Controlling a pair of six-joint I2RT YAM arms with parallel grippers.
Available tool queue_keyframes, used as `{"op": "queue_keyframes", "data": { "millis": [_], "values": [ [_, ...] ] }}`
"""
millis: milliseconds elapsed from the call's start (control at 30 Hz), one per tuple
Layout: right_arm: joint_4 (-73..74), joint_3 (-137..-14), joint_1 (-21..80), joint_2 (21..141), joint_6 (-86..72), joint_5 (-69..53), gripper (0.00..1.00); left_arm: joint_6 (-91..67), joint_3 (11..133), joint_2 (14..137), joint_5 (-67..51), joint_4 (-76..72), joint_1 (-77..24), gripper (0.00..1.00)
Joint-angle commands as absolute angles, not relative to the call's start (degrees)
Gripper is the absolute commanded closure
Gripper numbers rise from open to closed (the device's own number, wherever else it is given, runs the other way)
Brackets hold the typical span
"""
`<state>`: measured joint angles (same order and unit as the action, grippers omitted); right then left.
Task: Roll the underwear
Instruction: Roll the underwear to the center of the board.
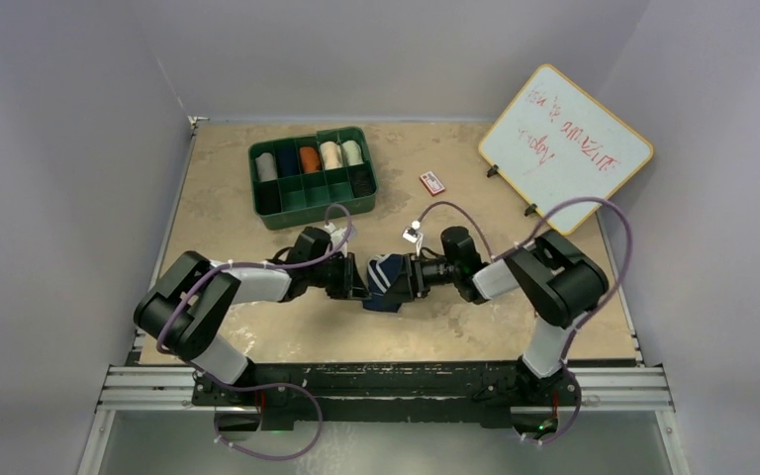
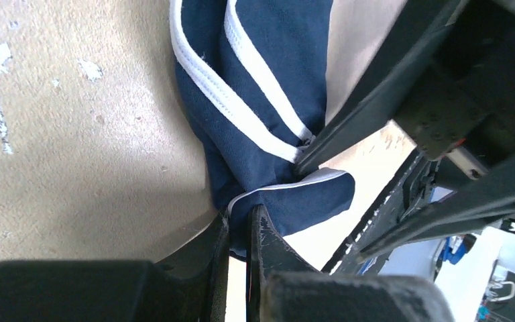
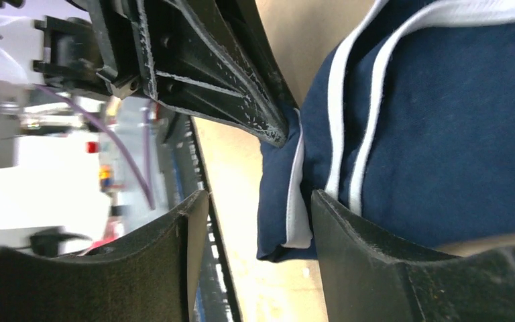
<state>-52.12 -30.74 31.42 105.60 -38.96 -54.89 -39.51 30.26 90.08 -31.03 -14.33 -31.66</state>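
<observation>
The navy blue underwear (image 1: 386, 276) with white edging lies bunched at the middle of the table, between my two grippers. My left gripper (image 1: 361, 283) comes in from the left and is shut on a folded corner of it, seen in the left wrist view (image 2: 240, 218) below the cloth (image 2: 261, 80). My right gripper (image 1: 405, 280) faces it from the right with its jaws apart (image 3: 258, 196). A corner of the cloth (image 3: 442, 134) hangs between its fingers, against the right finger (image 3: 349, 228). The plain black brief is not in view as a loose cloth.
A green divided tray (image 1: 302, 220) with several rolled cloths stands at the back left. A small red-and-white card (image 1: 432, 182) lies at the back centre. A whiteboard (image 1: 566, 148) leans at the back right. The table's front edge and rail run on the near side of the arms.
</observation>
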Motion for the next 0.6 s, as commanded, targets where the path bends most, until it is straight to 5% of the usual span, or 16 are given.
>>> {"op": "queue_keyframes", "data": {
  "millis": [0,167,300,567],
  "values": [
    [-36.2,-29.9,30.9,94.2,-23.5,-42.4,0.39,-35.1,33.7,88.2,-28.6,-7.3,-32.3,1.0],
    [-34.5,-26.5,31.9,81.6,-10.3,-31.9,0.39,-34.8,36.2,87.7,-28.4,-3.0,-32.6,1.0],
    [-38.5,-22.5,42.2,73.2,9.0,-21.4,0.4,-34.8,39.2,88.1,-28.1,2.5,-32.6,1.0],
    [-40.2,-22.7,54.6,75.5,22.0,-11.7,0.46,-34.9,43.2,89.5,-28.2,10.3,-32.8,1.0]
  ]
}}
